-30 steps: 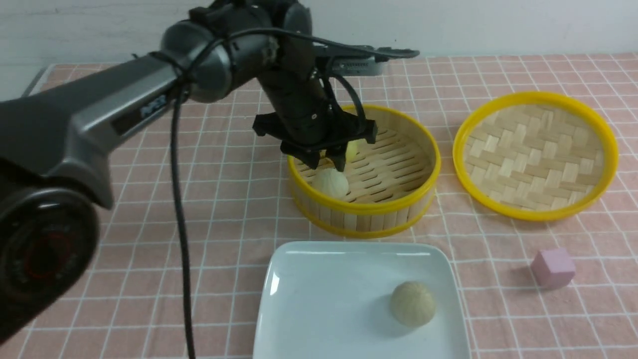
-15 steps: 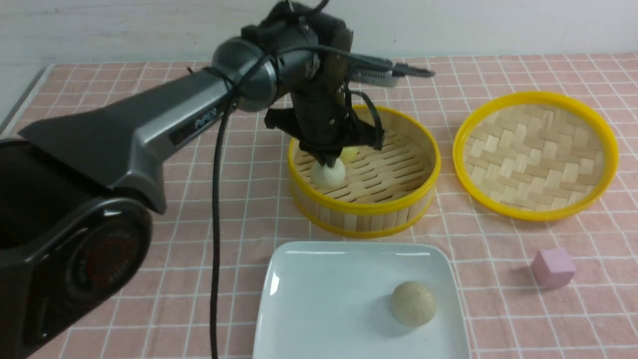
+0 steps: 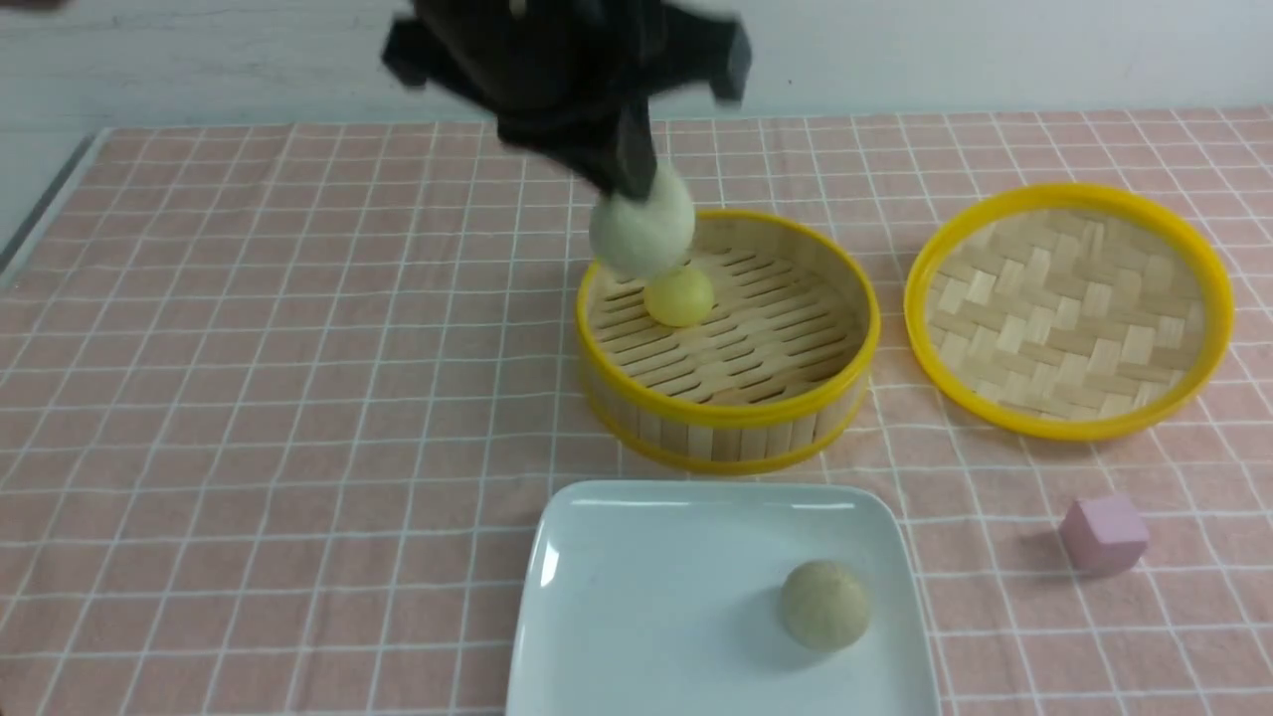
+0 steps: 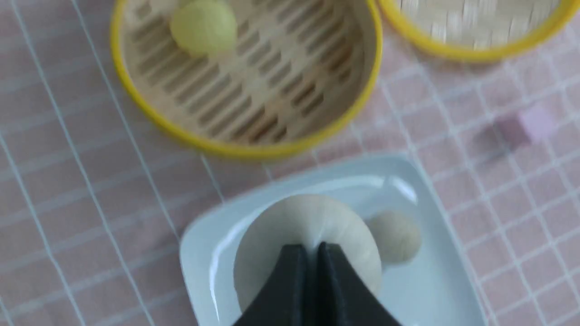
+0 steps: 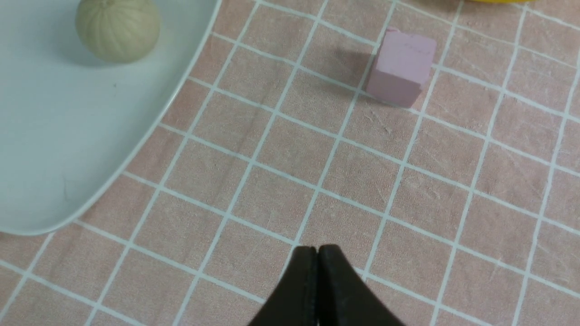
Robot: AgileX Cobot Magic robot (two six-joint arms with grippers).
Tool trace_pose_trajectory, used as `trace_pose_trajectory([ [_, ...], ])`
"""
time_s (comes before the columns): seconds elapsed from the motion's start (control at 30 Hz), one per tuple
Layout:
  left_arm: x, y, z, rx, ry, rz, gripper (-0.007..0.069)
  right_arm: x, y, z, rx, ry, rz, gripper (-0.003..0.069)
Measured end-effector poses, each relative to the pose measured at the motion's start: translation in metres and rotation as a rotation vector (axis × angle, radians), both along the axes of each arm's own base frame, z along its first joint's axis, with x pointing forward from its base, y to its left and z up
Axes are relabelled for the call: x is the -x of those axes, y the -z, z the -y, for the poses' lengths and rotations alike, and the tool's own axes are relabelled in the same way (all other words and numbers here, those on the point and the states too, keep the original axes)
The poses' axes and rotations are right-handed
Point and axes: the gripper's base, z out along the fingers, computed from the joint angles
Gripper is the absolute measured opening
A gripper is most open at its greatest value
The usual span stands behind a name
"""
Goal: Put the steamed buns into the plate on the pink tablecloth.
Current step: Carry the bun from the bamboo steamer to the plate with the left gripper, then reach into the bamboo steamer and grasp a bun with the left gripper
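My left gripper (image 3: 636, 189) is shut on a cream steamed bun (image 3: 641, 237), which hangs in the air above the near-left rim of the bamboo steamer (image 3: 731, 423). In the left wrist view the shut gripper (image 4: 315, 248) pinches that bun (image 4: 308, 222) with the plate (image 4: 435, 290) showing behind it. A yellow bun (image 3: 679, 295) lies inside the steamer. A beige bun (image 3: 823, 605) sits on the white square plate (image 3: 636, 597) on the pink tablecloth (image 3: 249, 398). My right gripper (image 5: 316, 250) is shut with nothing in it, low over the cloth beside the plate (image 5: 68, 136); the front view does not show it.
A yellow-rimmed woven lid (image 3: 1069, 308) lies right of the steamer. A small pink cube (image 3: 1104, 535) rests on the cloth right of the plate, ahead of my right gripper in the right wrist view (image 5: 401, 68).
My left gripper closed on the cream bun inside the steamer and lifted it up out of the steamer. The yellow bun, once hidden behind the gripper, now shows.
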Motion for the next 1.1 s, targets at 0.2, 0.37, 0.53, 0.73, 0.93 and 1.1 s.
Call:
trace_pose_trajectory([
  [0.2, 0.010, 0.113, 0.008, -0.038, 0.005, -0.316, 0.0029, 0.000, 0.000, 0.000, 0.000, 0.000, 0.000, 0.0015],
  [0.37, 0.000, 0.152, 0.018, -0.011, -0.006, -0.323, 0.0052, 0.000, 0.000, 0.000, -0.001, 0.000, 0.001, 0.0020],
  [0.53, -0.008, 0.176, 0.023, -0.022, -0.024, -0.330, 0.0150, 0.000, 0.000, 0.000, -0.002, 0.000, 0.003, 0.0026],
  [0.73, -0.013, 0.165, 0.026, -0.001, -0.017, -0.304, 0.0333, 0.000, 0.000, 0.000, -0.002, 0.000, 0.003, 0.0034],
  [0.93, -0.032, 0.117, 0.035, 0.052, -0.042, -0.172, 0.0283, 0.000, 0.000, 0.000, -0.004, 0.000, 0.006, 0.0038],
  [1.1, -0.065, 0.081, 0.042, 0.031, -0.078, 0.032, 0.0029, -0.001, -0.001, -0.001, -0.011, -0.002, 0.017, 0.0046],
])
